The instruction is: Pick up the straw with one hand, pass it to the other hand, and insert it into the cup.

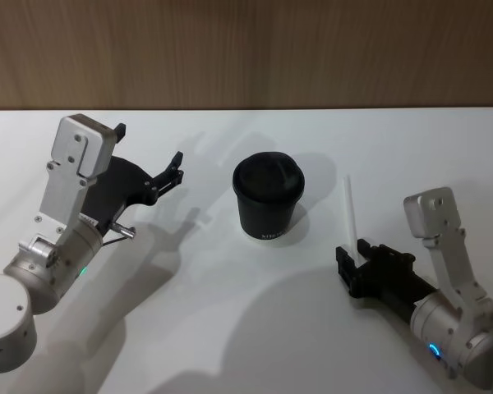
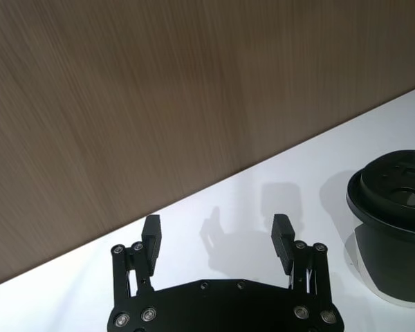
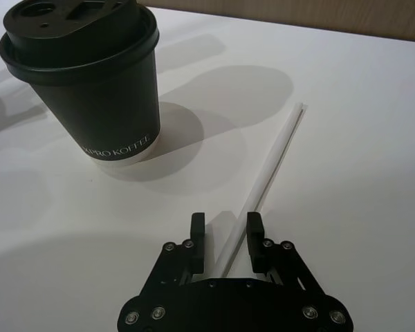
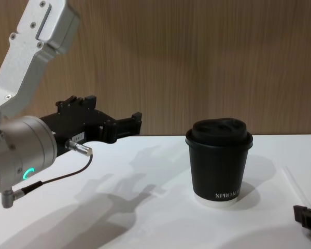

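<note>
Straw (image 3: pixel 271 169): its near end is hidden under the body of the right gripper (image 3: pixel 225 232) in the R wrist view. The chest view cuts that gripper off at a lower corner, w/ the straw just a faint pale line beside it. Cup (image 1: pixel 267 197) is cropped at the edge of the L wrist view. Its lettering reads "XPRO" (the rest is hard to make out). The straw lies flat on the worktop (image 1: pixel 230 328) btwn the right jaws, which stand apart and straddle it. It sits closer to one finger than the other; can't tell if it touches. Its free end points toward the worktop's back edge, right of the cup and apart from it. The cup stands upright, lid on, mid-worktop. Left gripper (image 1: pixel 149 146) hangs over the worktop's left side, jaws wide apart, w/ a thin dark cable (image 4: pixel 52 180) looping under its wrist. Worktop is plain white; a wood-grain wall (image 1: pixel 246 49) runs along its back edge.
</note>
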